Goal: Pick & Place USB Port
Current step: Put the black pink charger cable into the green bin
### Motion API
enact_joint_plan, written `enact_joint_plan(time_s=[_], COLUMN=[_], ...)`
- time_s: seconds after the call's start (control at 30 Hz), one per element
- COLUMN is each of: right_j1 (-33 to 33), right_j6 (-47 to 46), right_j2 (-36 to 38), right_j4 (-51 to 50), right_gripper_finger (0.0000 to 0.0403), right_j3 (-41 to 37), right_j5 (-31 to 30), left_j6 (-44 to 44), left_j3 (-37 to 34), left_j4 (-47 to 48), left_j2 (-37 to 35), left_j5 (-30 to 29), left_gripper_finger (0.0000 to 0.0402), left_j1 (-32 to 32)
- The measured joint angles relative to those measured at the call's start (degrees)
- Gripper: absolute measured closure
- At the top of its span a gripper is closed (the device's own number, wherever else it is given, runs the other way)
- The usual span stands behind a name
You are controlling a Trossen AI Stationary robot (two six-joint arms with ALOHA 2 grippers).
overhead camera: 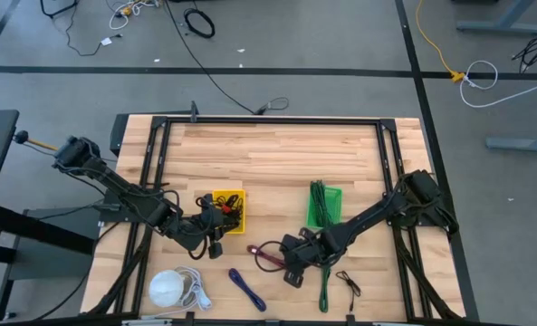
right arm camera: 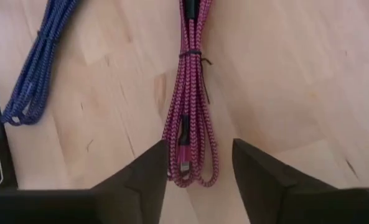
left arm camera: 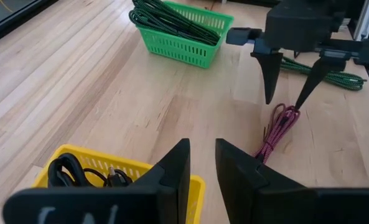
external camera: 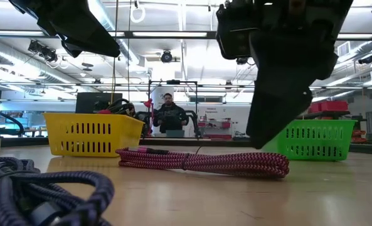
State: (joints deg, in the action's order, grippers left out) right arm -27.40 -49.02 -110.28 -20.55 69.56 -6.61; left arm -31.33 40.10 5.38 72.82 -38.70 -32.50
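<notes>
A coiled pink braided cable (overhead camera: 268, 257) lies flat on the wood table, also seen in the right wrist view (right arm camera: 190, 124) and the low view (external camera: 204, 161). My right gripper (right arm camera: 200, 174) is open just above one end of the pink cable, one finger on either side, touching nothing; the left wrist view shows this gripper (left arm camera: 285, 99) from farther off. My left gripper (left arm camera: 201, 168) is open and empty above the yellow basket (overhead camera: 227, 210), which holds black cables (left arm camera: 84, 171). The green basket (overhead camera: 324, 206) holds green cables.
A blue braided cable (overhead camera: 247, 290) lies near the table's near edge, with a white cable bundle (overhead camera: 173, 288) to its left. A green cable (overhead camera: 325, 285) and a small black cable (overhead camera: 348, 282) lie right of my right gripper. A person (external camera: 168, 116) stands far behind.
</notes>
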Motion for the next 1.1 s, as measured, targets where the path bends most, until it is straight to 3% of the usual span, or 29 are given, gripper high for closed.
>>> enact_joint_plan(time_s=[0.5,0.6,0.73,0.77,0.97,1.1], right_j1=[0.7,1.0,1.3,1.2,1.4,1.3], right_j6=[1.0,0.1,1.2,1.7,3.9,4.5], right_j2=[-5.0,-5.2,-5.2,-5.3,-3.2,1.7], right_j4=[4.6,3.6,5.2,6.5,5.3,2.0], right_gripper_finger=[0.0216,0.0251,0.0368,0.0382,0.0396,0.0398], right_j3=[0.3,0.3,0.2,0.3,-0.1,-0.1], right_j5=[3.0,3.1,4.4,4.7,4.0,-0.2], left_j6=[-0.1,-0.2,-0.7,-0.7,-0.7,-0.7], left_j3=[0.0,0.0,0.0,0.0,0.0,0.0], left_j4=[0.2,0.3,0.5,0.5,0.6,0.8], left_j2=[0.0,0.0,0.0,0.0,0.0,0.0], left_j5=[0.0,0.0,0.0,0.0,0.0,0.0], left_gripper_finger=[0.0321,0.0321,0.0321,0.0321,0.0321,0.0321], left_j1=[0.0,0.0,0.0,0.0,0.0,0.0])
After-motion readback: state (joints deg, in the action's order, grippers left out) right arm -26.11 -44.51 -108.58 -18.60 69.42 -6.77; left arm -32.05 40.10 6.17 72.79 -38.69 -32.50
